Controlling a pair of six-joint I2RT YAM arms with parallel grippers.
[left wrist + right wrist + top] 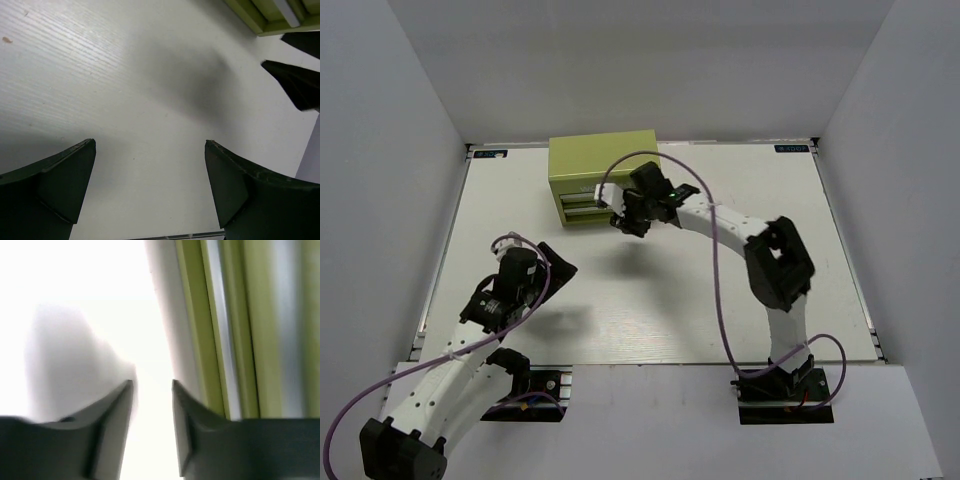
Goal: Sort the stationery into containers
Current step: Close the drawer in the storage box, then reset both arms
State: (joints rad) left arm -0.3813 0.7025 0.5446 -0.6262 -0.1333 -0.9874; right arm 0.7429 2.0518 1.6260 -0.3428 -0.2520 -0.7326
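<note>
My right claw [152, 385] has its fingers only narrowly parted with nothing between them, low just in front of the olive-green chest [603, 160]; my left claw [150, 142] is spread wide, holding nothing, above the white tabletop [650, 300]; the chest stands far-centre, its drawer fronts facing the arms.

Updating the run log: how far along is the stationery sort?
Looks nearly done: no pens show on the table. Right gripper sits empty, slightly open, at the drawer front of the chest; left gripper hangs open, empty. Left: confirming drawers shut, which I can't tell.
</note>
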